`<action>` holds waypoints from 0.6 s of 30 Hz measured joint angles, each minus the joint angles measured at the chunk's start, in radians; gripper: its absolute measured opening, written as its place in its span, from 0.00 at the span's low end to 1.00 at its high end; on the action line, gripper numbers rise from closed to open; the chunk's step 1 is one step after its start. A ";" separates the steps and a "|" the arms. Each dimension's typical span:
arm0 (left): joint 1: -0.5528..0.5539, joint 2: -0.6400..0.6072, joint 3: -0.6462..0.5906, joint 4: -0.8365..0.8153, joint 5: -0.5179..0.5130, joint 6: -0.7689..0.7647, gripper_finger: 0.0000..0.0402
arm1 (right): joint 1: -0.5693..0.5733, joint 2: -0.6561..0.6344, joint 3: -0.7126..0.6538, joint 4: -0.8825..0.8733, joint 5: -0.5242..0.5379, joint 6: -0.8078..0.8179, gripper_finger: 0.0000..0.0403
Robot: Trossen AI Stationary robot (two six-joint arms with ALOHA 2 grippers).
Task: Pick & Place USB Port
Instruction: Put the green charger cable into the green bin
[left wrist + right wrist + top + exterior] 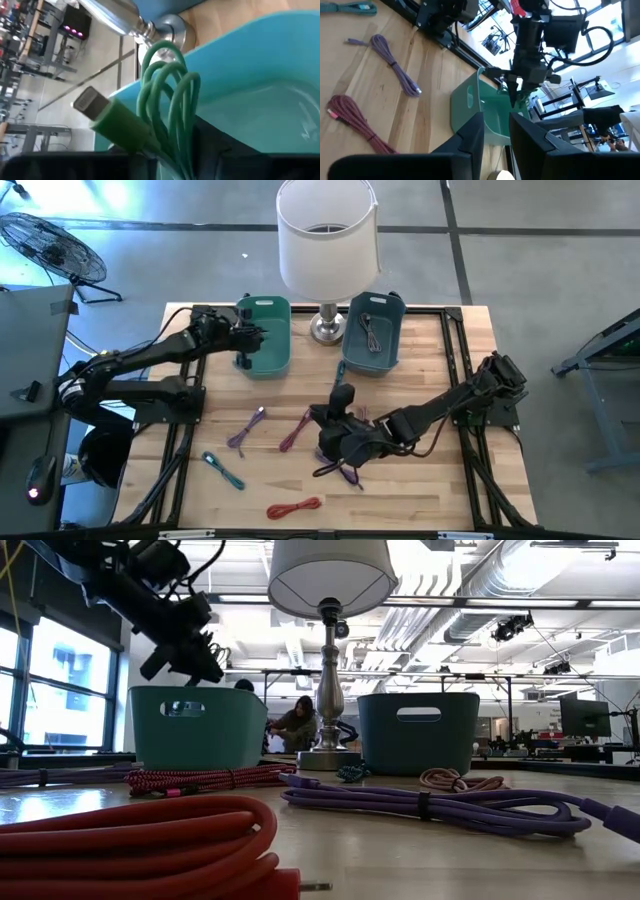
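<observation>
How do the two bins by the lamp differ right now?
The left bin is lighter teal; the right bin is a darker blue-teal. The left gripper holds a green cable over the left bin, while the right bin already has a dark cable inside. Both flank the lamp.

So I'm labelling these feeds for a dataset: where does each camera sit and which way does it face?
High view: overhead, straight down on the table, both arms showing.
Low view: at tabletop height, level across cables to both bins; left arm overhead.
Left wrist view: on the left arm, over the green bin, holding a green cable.
Right wrist view: on the right arm, past its own fingers.
Shared: the lamp in high and low views.
</observation>
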 joint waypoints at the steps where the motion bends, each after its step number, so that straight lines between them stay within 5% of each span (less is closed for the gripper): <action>1: 0.000 0.000 0.000 0.009 -0.003 0.000 0.25 | -0.001 0.000 0.000 -0.008 -0.002 0.001 0.20; 10: 0.000 0.000 0.000 0.074 -0.059 -0.052 0.46 | -0.008 0.000 0.000 -0.049 -0.003 0.027 0.20; 18: 0.000 0.000 0.000 0.130 -0.103 -0.086 0.51 | -0.008 0.000 0.000 -0.093 -0.004 0.072 0.20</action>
